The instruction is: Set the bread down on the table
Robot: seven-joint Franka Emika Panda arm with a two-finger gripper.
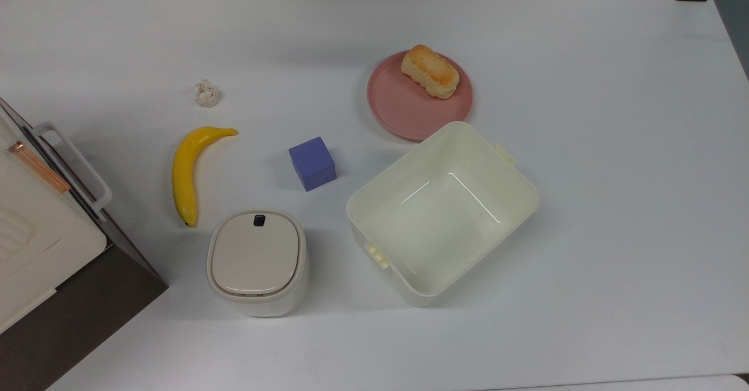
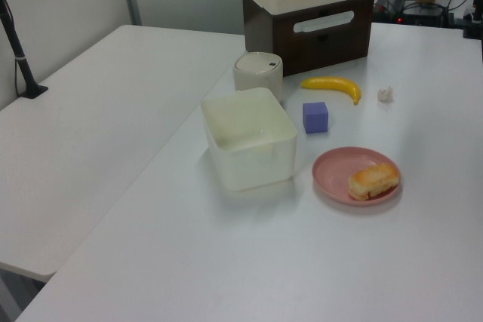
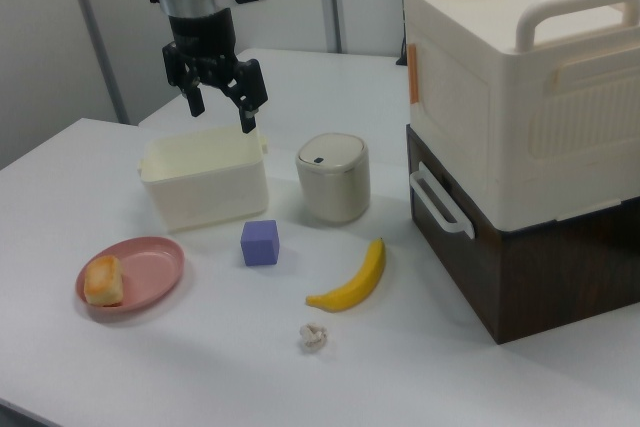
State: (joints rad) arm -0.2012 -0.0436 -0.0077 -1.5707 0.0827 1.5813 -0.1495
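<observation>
White desk is carrying everything. Bread is lying on the pink plate, toward the plate's edge on the left view's right, golden top facing up. Cream open bin is sitting just beside the plate on the left view's left, not touching as far as can be told. Purple cube is sitting behind the plate, near the bin. Small lidded round-cornered container is standing right behind the bin. Yellow banana is lying beyond the cube, crumpled paper ball sitting near its tip. Cream appliance on a dark brown base is standing at the back. Black pole is rising from the desk at the left view's left edge.
</observation>
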